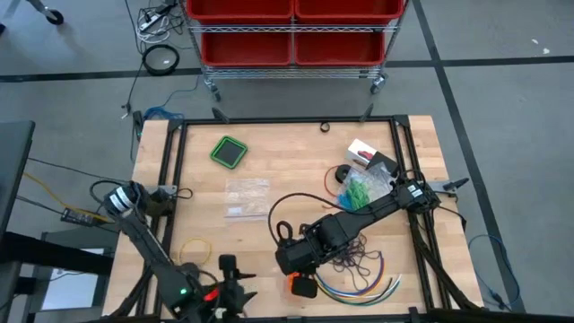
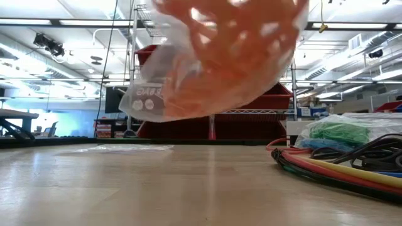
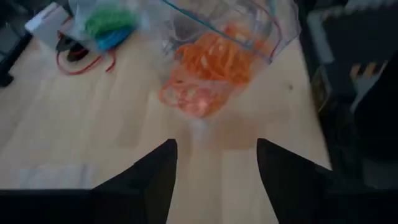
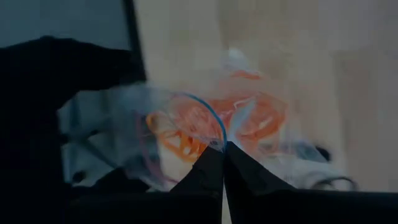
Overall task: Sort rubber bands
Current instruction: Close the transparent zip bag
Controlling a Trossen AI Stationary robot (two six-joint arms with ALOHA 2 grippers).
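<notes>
A clear zip bag holding orange rubber bands (image 2: 213,56) hangs above the table near its front edge, under my right gripper (image 4: 222,148), which is shut on the bag's top. My left gripper (image 3: 216,144) stands open to the bag's left (image 1: 235,285), pointing at it with nothing between its fingers. The same bag shows ahead of it in the left wrist view (image 3: 208,71). Green and blue rubber bands (image 1: 359,191) lie in another clear bag at the right. A dark tangle of bands (image 1: 357,260) lies loose on the table beside the right arm. My right gripper pinches the bag's upper edge by its blue zip line (image 4: 217,134) between its two shut fingers, coming steeply from above. The bag hangs below the fingers with the orange bands bunched in its lower part (image 2: 207,81), clear of the table.
Long coloured cables (image 1: 363,285) curve along the front right. Flat clear bags (image 1: 247,196) lie mid-table, a green square pad (image 1: 229,151) at the far left, a white and red box (image 1: 363,152) at the far right. A thin yellow loop (image 1: 195,249) lies front left.
</notes>
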